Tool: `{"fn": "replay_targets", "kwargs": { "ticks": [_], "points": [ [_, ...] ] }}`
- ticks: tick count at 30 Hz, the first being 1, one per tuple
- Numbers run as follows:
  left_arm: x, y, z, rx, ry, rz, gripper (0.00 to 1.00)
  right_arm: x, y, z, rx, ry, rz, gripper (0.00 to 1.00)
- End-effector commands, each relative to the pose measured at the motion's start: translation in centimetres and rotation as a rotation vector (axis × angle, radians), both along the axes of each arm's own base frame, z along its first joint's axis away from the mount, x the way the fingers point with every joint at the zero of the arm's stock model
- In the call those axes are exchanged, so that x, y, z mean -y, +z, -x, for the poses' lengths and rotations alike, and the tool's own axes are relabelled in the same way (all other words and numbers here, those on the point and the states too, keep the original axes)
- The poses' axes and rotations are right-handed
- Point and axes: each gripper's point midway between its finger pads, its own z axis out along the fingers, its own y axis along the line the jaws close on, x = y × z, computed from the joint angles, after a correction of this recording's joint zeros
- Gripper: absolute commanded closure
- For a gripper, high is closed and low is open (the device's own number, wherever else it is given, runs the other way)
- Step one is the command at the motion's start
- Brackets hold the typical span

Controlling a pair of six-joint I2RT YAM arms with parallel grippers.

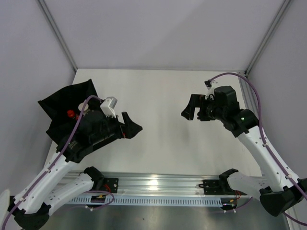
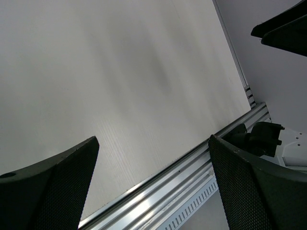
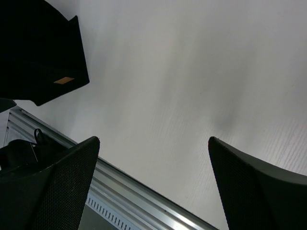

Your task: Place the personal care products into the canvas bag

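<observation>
Left fingers [image 1: 130, 125] and right fingers [image 1: 191, 109] hung spread and empty over the tabletop [image 1: 158, 143], a red bottle [image 1: 71, 114] showing in the canvas bag [image 1: 62, 103] at left; lifting the left arm clear without snagging its fabric seemed wise.

one canvas bag [image 1: 58, 106] and one visible red bottle [image 1: 71, 114].

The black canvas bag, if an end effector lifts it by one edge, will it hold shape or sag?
Probably sags: the canvas bag lies crumpled with uneven folded edges, so it looks floppy. Pushed, it would likely bunch or slide on the smooth table rather than tip. A red item showing within it may add weight.
</observation>
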Motion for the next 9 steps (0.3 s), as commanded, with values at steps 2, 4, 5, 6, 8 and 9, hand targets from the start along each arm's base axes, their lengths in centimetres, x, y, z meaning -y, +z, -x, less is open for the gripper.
{"fn": "replay_targets", "kwargs": {
  "ticks": [2, 4, 5, 6, 8, 9],
  "points": [
    [0.68, 2.35, 0.15, 0.048, -0.033, 0.040, 0.01, -0.48, 2.80, -0.31, 0.066, 0.010, -0.044, 0.01],
    [0.73, 2.62, 0.13, 0.051, -0.034, 0.044, 0.01, -0.45, 2.93, -0.24, 0.069, 0.010, -0.045, 0.01],
    [0.77, 2.70, 0.18, 0.050, -0.036, 0.047, 0.01, -0.41, 2.98, -0.29, 0.072, 0.008, -0.043, 0.00],
    [0.77, 2.87, 0.22, 0.053, -0.038, 0.051, 0.01, -0.34, 3.17, -0.30, 0.078, 0.003, -0.046, 0.01],
    [0.78, 2.79, 0.27, 0.051, -0.038, 0.053, 0.01, -0.22, 3.37, -0.36, 0.083, -0.008, -0.048, 0.01],
    [0.75, 2.76, 0.34, 0.050, -0.040, 0.052, 0.01, -0.16, 3.57, -0.43, 0.087, -0.016, -0.052, 0.01]
  ]
}}
